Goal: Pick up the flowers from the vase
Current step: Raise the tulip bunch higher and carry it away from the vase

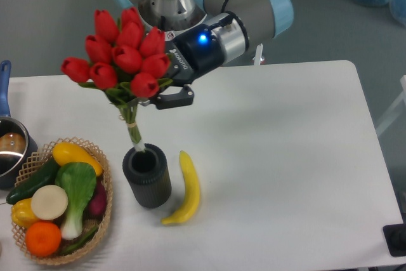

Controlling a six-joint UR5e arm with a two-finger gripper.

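Hand [152, 96] clamped on flowers [124, 58] below the buds | stem ends at vase [147, 176] rim

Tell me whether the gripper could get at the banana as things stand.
Probably not yet: the gripper is shut on the flowers, whose stem tips sit at the vase mouth. The banana itself lies uncovered beside the vase.

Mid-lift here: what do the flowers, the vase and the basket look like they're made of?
Flowers: likely artificial, plastic or fabric; the buds are uniform, smooth red with a slight sheen.
Vase: matte dark ribbed wall, possibly rubber or plastic; hard to tell which.
Basket: woven wicker or rattan, tan strands with an open weave at the rim.
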